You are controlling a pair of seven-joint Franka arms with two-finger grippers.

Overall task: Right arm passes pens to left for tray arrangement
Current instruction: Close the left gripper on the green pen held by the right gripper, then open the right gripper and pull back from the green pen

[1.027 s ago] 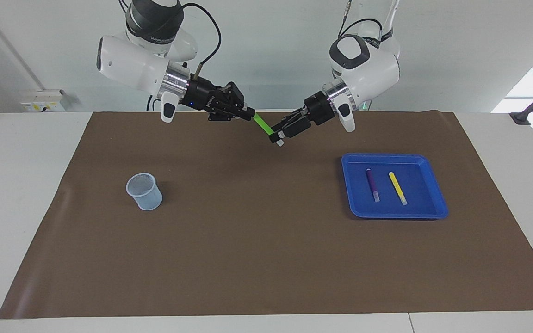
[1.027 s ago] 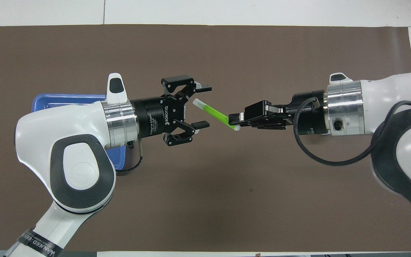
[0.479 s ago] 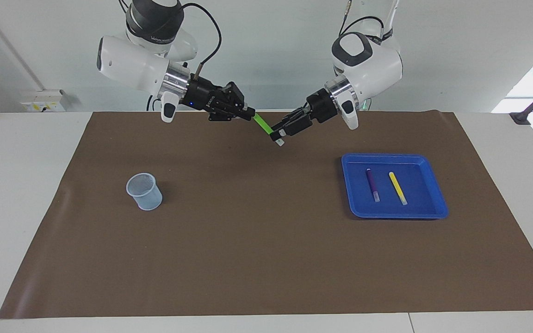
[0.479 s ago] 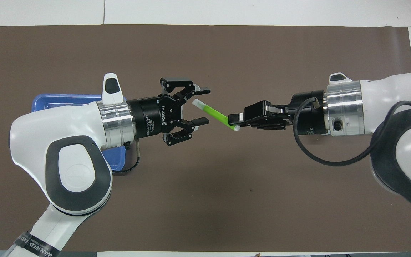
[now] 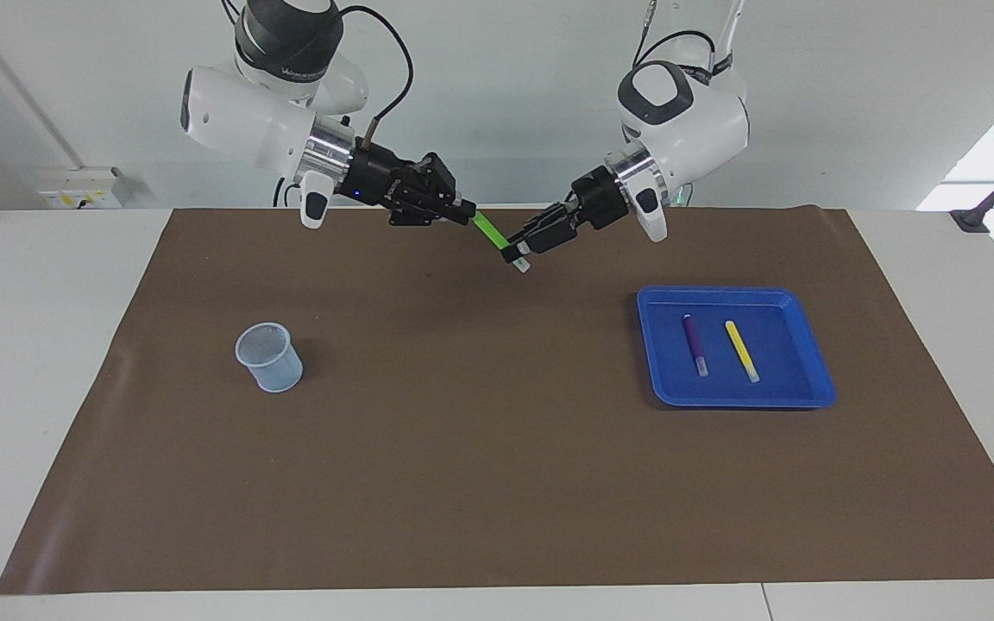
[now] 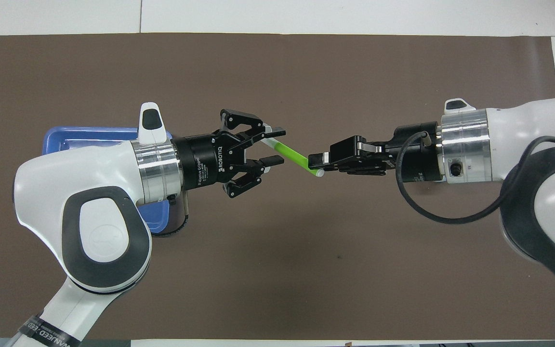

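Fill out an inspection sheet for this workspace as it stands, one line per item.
Surface: brown mat over a white table.
Job's things: purple pen and yellow pen lie side by side, apart, in the blue tray toward the left arm's end; green pen is in the air over the mat, between the two grippers.
Clutter: clear cup upright on the mat toward the right arm's end.
Grippers: right gripper shut on one end of the green pen; left gripper open, its fingers either side of the pale-tipped end.
Cables: black cable looped at the right wrist.
Surroundings: wall socket, plain wall.
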